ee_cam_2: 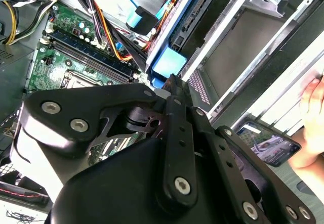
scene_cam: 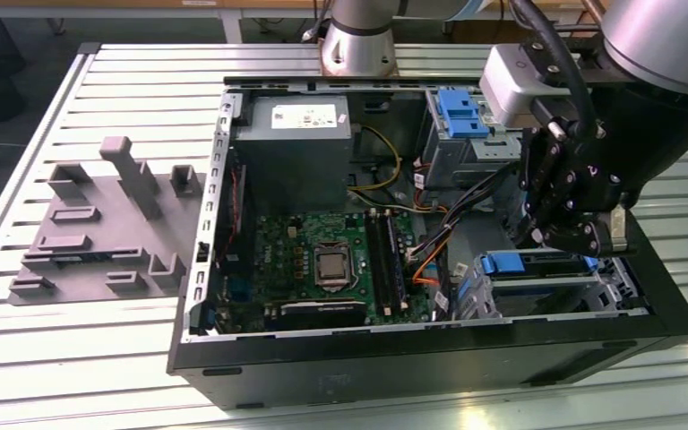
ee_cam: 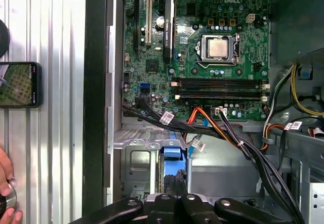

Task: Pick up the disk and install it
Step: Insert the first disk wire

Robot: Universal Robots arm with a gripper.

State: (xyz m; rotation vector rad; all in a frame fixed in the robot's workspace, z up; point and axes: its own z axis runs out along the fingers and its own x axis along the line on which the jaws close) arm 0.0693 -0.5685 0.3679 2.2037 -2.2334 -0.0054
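The disk [scene_cam: 521, 263] stands on edge in the metal drive cage [scene_cam: 559, 296] at the front corner of the open computer case, on the exterior view's right. Its blue rail end faces up. My gripper [scene_cam: 557, 240] hangs straight above it. In the second wrist view the gripper [ee_cam_2: 171, 80] is shut, and its tips are still above the blue end of the disk [ee_cam_2: 169, 62]. In the first wrist view the gripper [ee_cam: 175, 179] is still above the cage. Nothing shows between the tips.
A bundle of cables [ee_cam: 223, 128] runs beside the cage, and the motherboard [scene_cam: 320, 260] lies past it. A blue ribbed bracket [scene_cam: 461, 112] sits in the far bay and a large grey box [scene_cam: 294, 143] next to it. A phone [ee_cam: 20, 85] and a hand [ee_cam: 6, 183] rest outside the case. A grey fixture [scene_cam: 105, 224] stands at the exterior view's left.
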